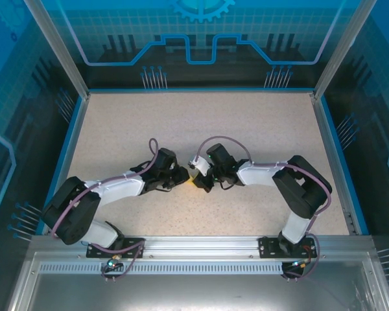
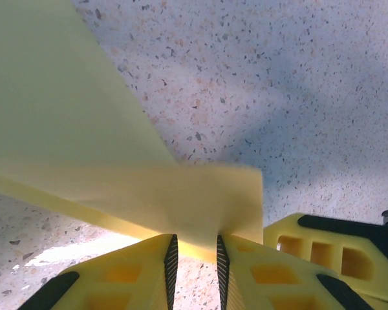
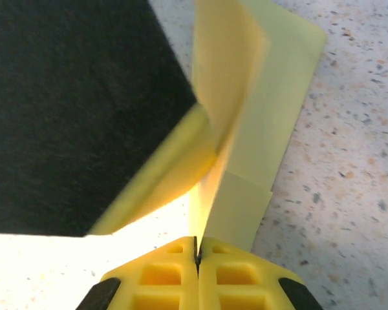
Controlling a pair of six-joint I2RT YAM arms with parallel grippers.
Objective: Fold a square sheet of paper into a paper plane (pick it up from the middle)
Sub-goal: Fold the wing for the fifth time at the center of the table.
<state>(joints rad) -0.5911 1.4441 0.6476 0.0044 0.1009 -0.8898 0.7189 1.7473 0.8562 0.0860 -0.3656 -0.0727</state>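
Left gripper part open, right gripper pinching yellow paper (image 2: 84, 148), seemingly folded, speckled table (image 1: 246, 129)

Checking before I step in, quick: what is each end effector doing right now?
Left end effector: part open at the yellow paper.
Right end effector: shut, pinching the same folded paper's edge.

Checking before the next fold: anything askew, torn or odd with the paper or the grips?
No tear or spill shows. The thin yellow folded paper sheet is pinched by the right gripper only, the right gripper shut on its edge, the left gripper part open near another edge. One flap stands up loosely instead of lying flat on the speckled table.
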